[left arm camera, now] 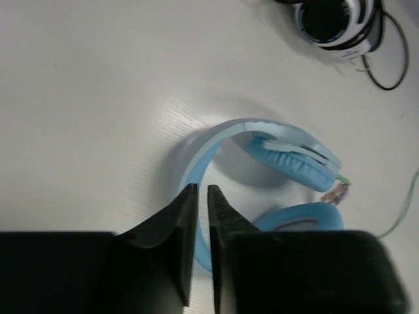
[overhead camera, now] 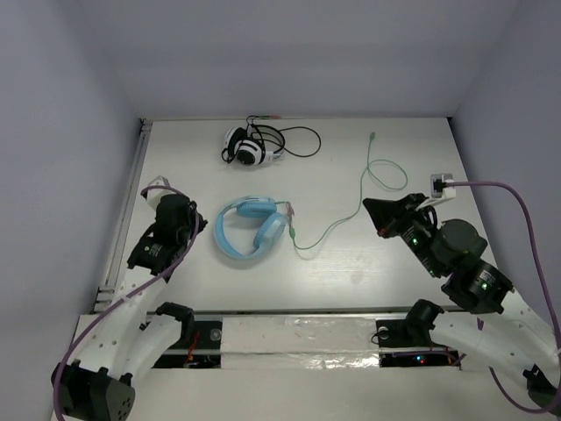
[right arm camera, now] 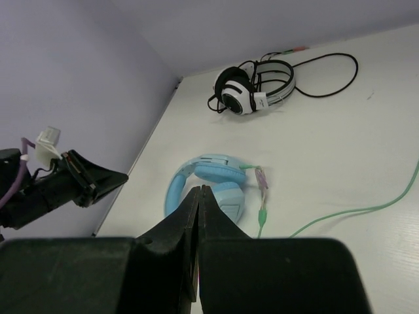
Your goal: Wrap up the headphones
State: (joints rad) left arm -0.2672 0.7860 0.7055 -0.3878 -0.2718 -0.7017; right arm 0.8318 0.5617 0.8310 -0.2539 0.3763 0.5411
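Note:
The light blue headphones [overhead camera: 250, 228] lie flat on the white table, left of centre, with the ear cups folded together. Their pale-green cable [overhead camera: 368, 180] runs from the cups to the right and curls toward the back, lying loose. My left gripper [overhead camera: 202, 217] is just left of the headband, empty, its jaws nearly together with a thin slit between them; the left wrist view [left arm camera: 201, 190] shows the band [left arm camera: 196, 157] beyond its tips. My right gripper [overhead camera: 368, 204] is shut and empty, right of the headphones [right arm camera: 213, 170] and beside the cable [right arm camera: 353, 210].
Smaller black-and-white headphones [overhead camera: 250, 145] with a black cable lie at the back, behind the blue ones; they also show in the right wrist view [right arm camera: 252, 91]. Walls close the table on the left, back and right. A rail runs along the left edge [overhead camera: 127, 202].

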